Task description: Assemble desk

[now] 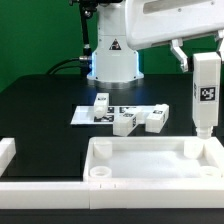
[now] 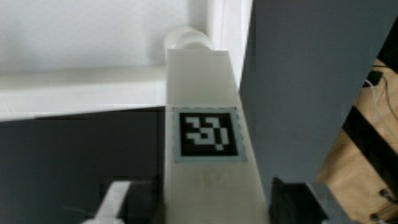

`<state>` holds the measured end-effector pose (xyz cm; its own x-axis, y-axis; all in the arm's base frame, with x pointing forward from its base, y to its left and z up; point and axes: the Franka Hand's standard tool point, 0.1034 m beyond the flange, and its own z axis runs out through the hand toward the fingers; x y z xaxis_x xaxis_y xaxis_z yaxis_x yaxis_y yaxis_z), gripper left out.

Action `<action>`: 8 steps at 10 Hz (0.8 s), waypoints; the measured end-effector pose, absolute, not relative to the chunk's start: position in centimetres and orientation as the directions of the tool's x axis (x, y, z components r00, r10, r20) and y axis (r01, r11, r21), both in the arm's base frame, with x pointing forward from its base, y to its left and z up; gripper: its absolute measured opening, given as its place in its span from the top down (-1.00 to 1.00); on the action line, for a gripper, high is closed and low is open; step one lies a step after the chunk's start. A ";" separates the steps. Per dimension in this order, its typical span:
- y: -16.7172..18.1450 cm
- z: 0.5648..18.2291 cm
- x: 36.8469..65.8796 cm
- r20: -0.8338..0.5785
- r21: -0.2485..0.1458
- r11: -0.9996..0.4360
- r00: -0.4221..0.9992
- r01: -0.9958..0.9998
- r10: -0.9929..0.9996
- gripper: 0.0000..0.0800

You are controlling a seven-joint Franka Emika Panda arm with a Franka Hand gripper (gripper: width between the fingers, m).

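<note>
The desk's white rimmed tabletop (image 1: 140, 150) lies at the front, with round sockets at its corners (image 1: 99, 172). My gripper (image 1: 203, 52) is at the exterior view's right, shut on one white tagged leg (image 1: 205, 95). It holds the leg upright over the tabletop's far right corner. In the wrist view the leg (image 2: 205, 130) runs from between the fingers (image 2: 121, 205) toward a round socket (image 2: 192, 40) in the tabletop (image 2: 89, 60). Whether its tip touches the socket I cannot tell. Three more legs (image 1: 101, 104) (image 1: 125, 122) (image 1: 157, 118) lie behind the tabletop.
The loose legs rest on and beside the marker board (image 1: 85, 117) in the middle of the black table. Low white border walls stand at the exterior view's left (image 1: 8, 150) and along the front (image 1: 40, 190). The arm's base (image 1: 112, 60) is at the back.
</note>
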<state>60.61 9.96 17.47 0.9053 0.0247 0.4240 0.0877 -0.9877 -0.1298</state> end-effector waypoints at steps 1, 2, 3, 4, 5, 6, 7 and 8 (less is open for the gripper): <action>10.2 17.5 61.6 0.453 -0.086 -0.982 0.884 0.170 0.114 0.29; 10.3 17.3 62.1 0.457 -0.070 -0.976 0.876 0.207 0.154 0.29; 10.3 17.2 62.0 0.453 -0.077 -0.977 0.880 0.196 0.141 0.29; 10.3 17.1 62.0 0.453 -0.077 -0.977 0.880 0.197 0.142 0.29; 10.3 17.1 61.9 0.452 -0.077 -0.977 0.881 0.197 0.142 0.29; 10.3 16.9 61.9 0.446 -0.079 -0.977 0.884 0.197 0.143 0.29; 10.4 16.1 61.5 0.411 -0.087 -0.976 0.900 0.198 0.146 0.29; 10.4 16.1 61.8 0.393 -0.093 -0.976 0.908 0.196 0.145 0.29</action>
<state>61.85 10.39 16.10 0.9083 0.1446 0.3926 0.1957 -0.9762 -0.0932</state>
